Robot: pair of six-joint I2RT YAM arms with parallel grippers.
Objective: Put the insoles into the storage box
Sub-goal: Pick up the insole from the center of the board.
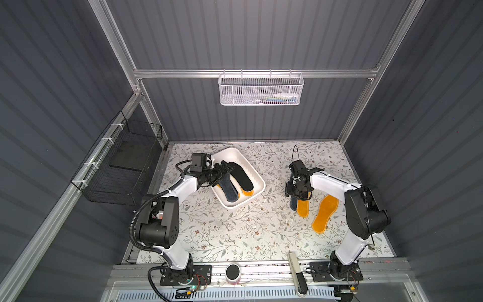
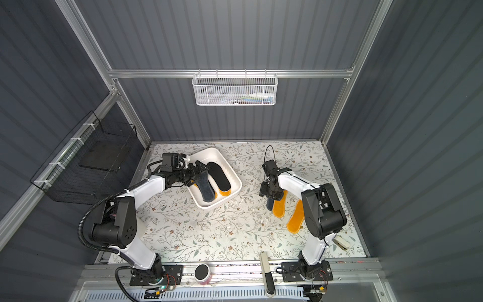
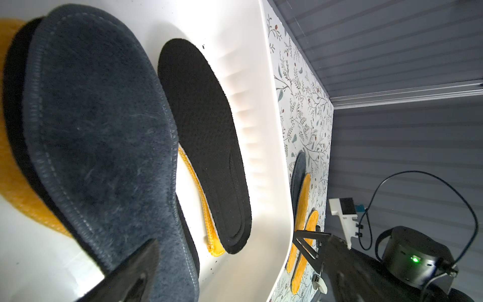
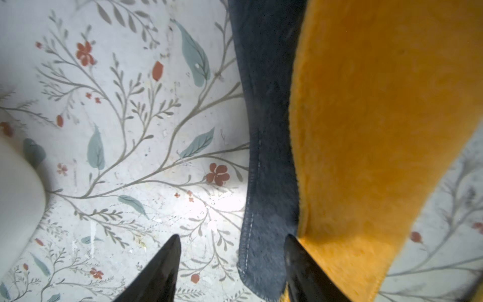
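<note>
Right tool (image 4: 232,238) parted over grey-blue insole (image 4: 269,157), orange insole (image 4: 366,143) overlapping it

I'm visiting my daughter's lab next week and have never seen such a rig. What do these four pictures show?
The left arm and right arm are robots standing at a flowered table. Two pictures look down on the whole scene; the other two come from cameras on the arms' wrists. In the white storage box insoles lie stacked: a black insole and a grey-blue insole on top, orange ones peeking out beneath. Near the right arm lie two orange insoles, one overlapping a second grey-blue insole. The left end effector hangs open over the box, holding nothing. The right end effector is open too, its fingers either side of that insole's edge.
</note>
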